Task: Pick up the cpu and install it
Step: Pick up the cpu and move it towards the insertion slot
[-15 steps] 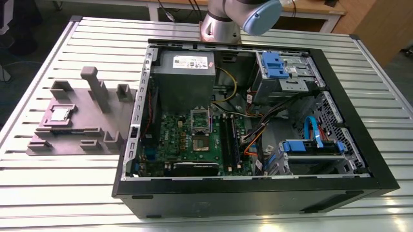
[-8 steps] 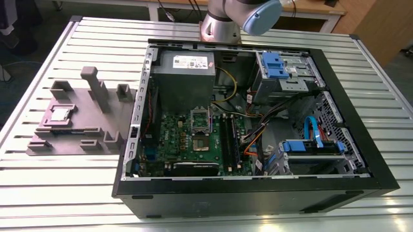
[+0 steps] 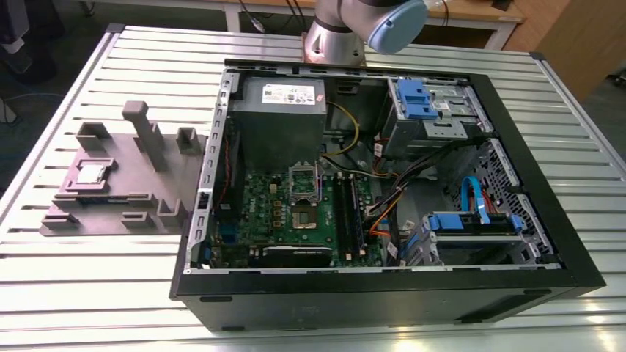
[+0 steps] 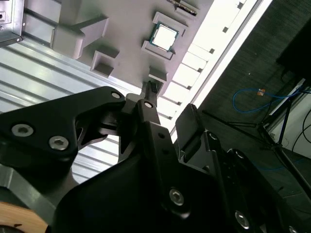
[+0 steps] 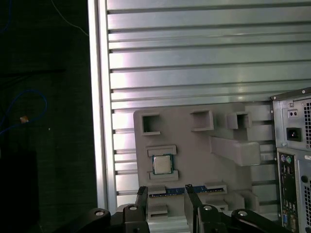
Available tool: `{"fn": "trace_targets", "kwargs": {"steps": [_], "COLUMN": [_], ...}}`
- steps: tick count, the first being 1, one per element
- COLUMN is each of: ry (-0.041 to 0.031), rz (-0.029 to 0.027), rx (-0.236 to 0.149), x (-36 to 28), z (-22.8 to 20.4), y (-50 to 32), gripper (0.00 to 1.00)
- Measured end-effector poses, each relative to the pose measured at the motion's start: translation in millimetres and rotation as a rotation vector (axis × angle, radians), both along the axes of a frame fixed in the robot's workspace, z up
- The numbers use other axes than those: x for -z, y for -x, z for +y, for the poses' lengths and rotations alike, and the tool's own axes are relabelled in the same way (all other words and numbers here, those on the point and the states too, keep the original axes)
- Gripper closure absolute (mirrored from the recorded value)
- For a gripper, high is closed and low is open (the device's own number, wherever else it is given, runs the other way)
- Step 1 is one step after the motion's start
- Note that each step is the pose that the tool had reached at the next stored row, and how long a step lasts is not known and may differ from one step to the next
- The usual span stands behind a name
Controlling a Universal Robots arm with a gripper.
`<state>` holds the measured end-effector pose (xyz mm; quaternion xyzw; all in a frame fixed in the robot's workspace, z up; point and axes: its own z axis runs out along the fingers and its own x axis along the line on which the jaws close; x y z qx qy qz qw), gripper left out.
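The cpu [image 3: 93,174] is a small silver-topped square lying flat in a pocket of the grey fixture [image 3: 146,183], on the exterior view's left beside the case. It also shows in both wrist views, the cpu [image 5: 161,164] in the first and the cpu [image 4: 165,35] in the second. My gripper [image 5: 166,200] hovers above the fixture, a short way off the cpu, open, with nothing between its black fingers [image 5: 142,201]. The motherboard's socket [image 3: 305,194] sits inside the open computer case [image 3: 547,220].
The case holds a grey power supply [image 3: 278,95], blue drive brackets [image 3: 415,99] and loose cables. A blue strip [image 5: 187,190] lies in a fixture slot near my fingers. Upright fixture posts [image 3: 142,128] stand near the cpu. The slatted metal table's edge [image 5: 99,97] borders dark floor.
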<state>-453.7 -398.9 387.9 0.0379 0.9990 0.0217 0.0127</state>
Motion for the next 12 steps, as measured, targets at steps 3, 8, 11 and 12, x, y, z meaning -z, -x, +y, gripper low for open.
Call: {"fn": "trace_targets", "kwargs": {"steps": [3, 8, 11, 12], "ry": [0.0000, 0.0000, 0.0000, 0.0000], "rz": [0.0000, 0.0002, 0.0003, 0.0004], "rx": [0.000, -0.039, -0.048, -0.049], "x": [0.0, 0.3, 0.3, 0.3], "z": [0.0, 0.0, 0.0, 0.0], "y": [-0.1, -0.1, -0.1, -0.1], "gripper": [0.57, 0.57, 0.57, 0.57]}}
